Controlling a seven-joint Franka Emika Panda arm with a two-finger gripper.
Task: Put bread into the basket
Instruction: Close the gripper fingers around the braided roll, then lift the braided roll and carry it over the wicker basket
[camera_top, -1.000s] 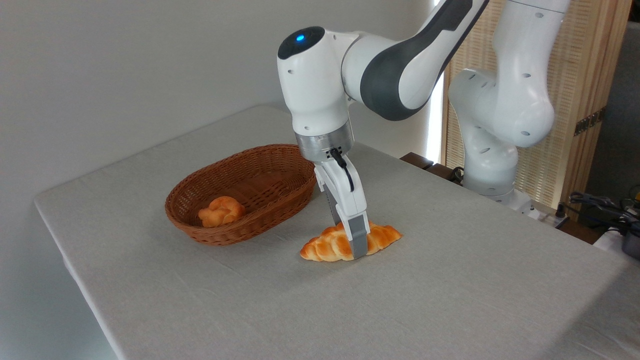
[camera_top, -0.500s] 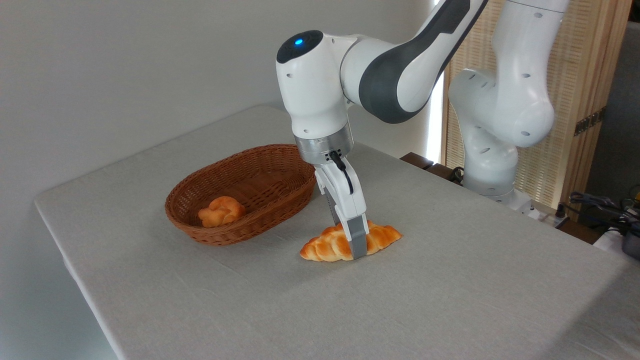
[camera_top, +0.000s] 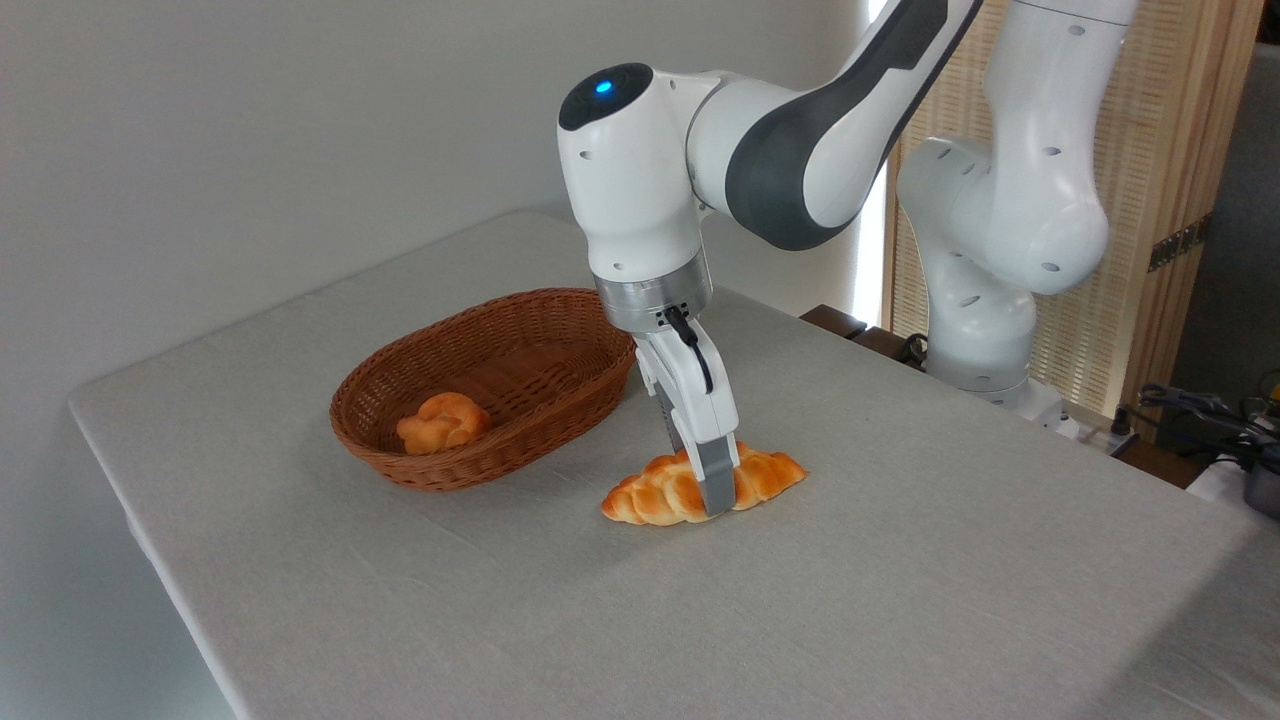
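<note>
bread (camera_top: 665, 493): the long braided loaf lies flat on the table (camera_top: 900, 560), to the right of the basket and a bit nearer to us, well outside it.

gripper (camera_top: 712, 490): comes down onto the middle of the loaf. We see the near grey finger (camera_top: 715, 483) at the loaf's front side, tip at table level.

jaws: they straddle the loaf across its width. The far finger is hidden behind the bread, so we honestly can't tell if it's squeezing or just sitting around it.

basket (camera_top: 560, 395): oval wicker, left of the arm, near the loaf but not touching.

bun (camera_top: 442, 421): small knotted one, sitting inside the basket at its left end.
</note>
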